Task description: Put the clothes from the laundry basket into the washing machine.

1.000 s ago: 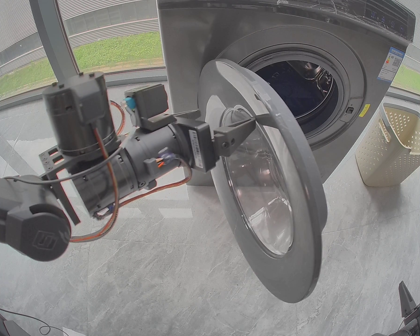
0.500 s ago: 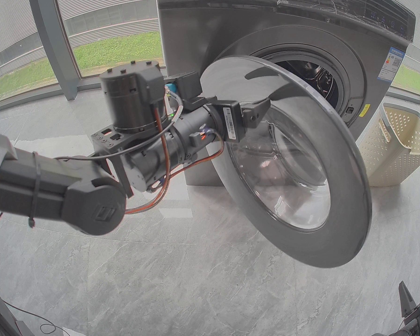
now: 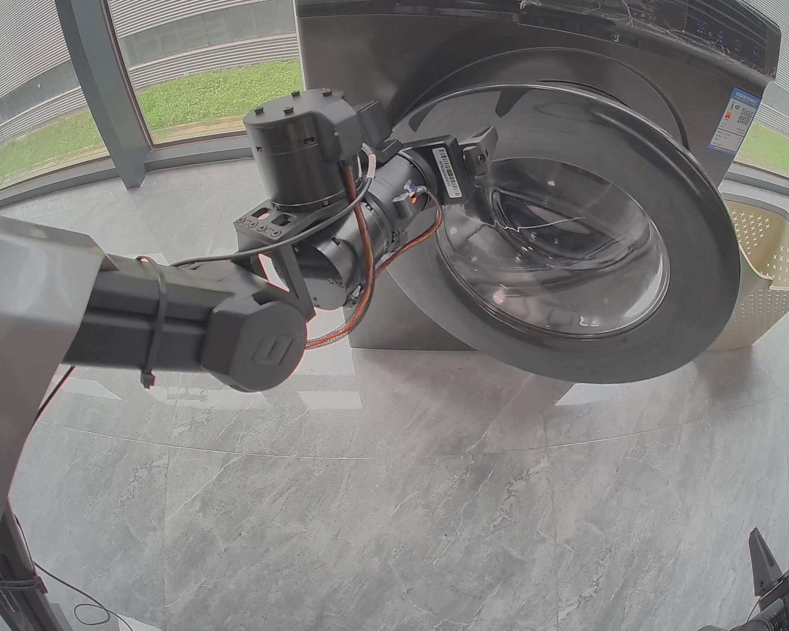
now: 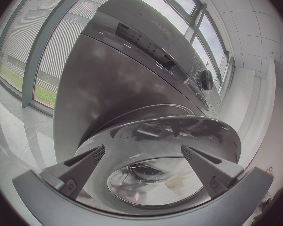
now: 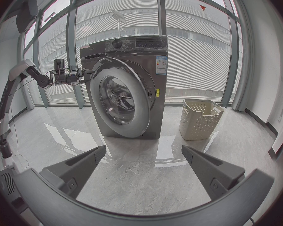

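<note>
The left gripper [image 4: 142,149], its fingers spread apart, sits at the upper rim of the round door [image 3: 587,308] of the washing machine [image 3: 500,28]. The door stands ajar, angled across the machine's front. The laundry basket [image 5: 201,120] stands on the grey floor [image 3: 368,501] just beside the machine, on the robot's right. The right gripper [image 5: 143,148], fingers also apart, hangs low, well apart from both.

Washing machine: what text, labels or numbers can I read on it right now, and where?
Label on the washing machine front, upper corner: print too small to read.
Yellow sticker beside the door opening: too small to read.
Control panel: faint blue marks, unreadable.
Logo near the machine's top: a brand mark, not quoted.
</note>
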